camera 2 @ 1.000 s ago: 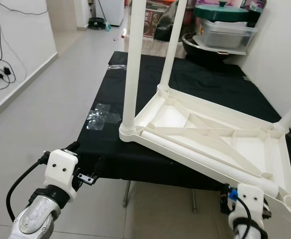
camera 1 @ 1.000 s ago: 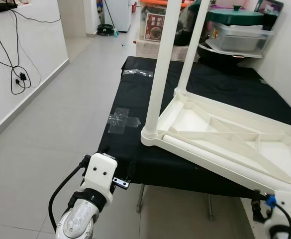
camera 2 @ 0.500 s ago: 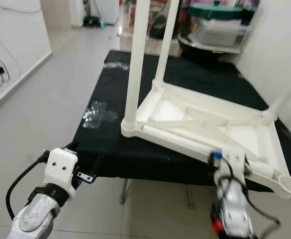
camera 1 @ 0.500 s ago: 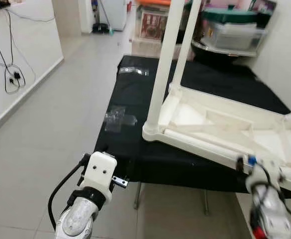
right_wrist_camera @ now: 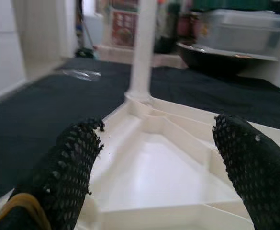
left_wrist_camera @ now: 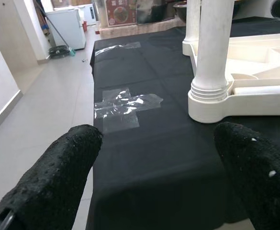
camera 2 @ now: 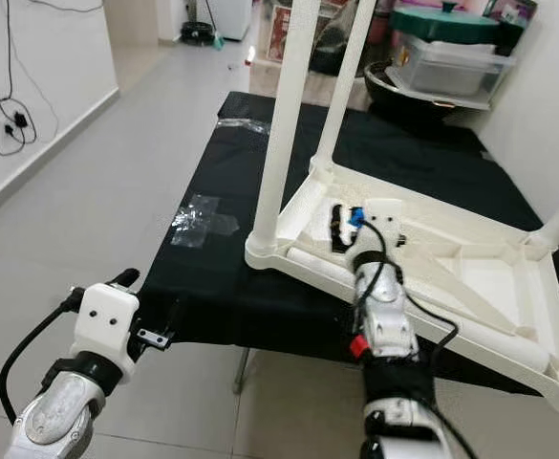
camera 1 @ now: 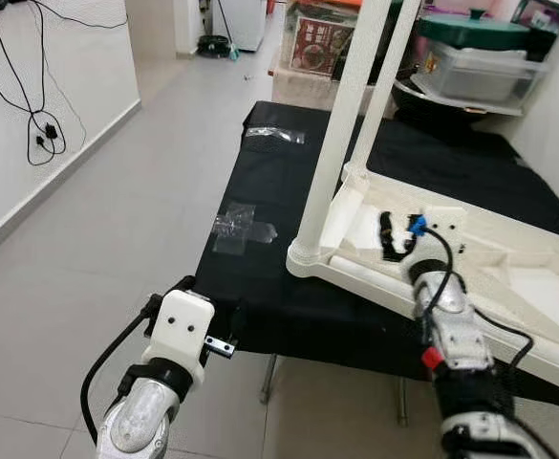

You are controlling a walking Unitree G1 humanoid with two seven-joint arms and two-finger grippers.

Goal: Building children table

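Now the upturned table lies at two o'clock on the desk, overhanging it. My right jaws, wide, hover inside; a careless push could tip it off.

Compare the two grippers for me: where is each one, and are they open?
The right gripper is raised over the upturned white table, reaching into its underside near the front left leg. The left gripper sits low, at the edge of the black-covered bench, apart from the table. Both are open and hold nothing.
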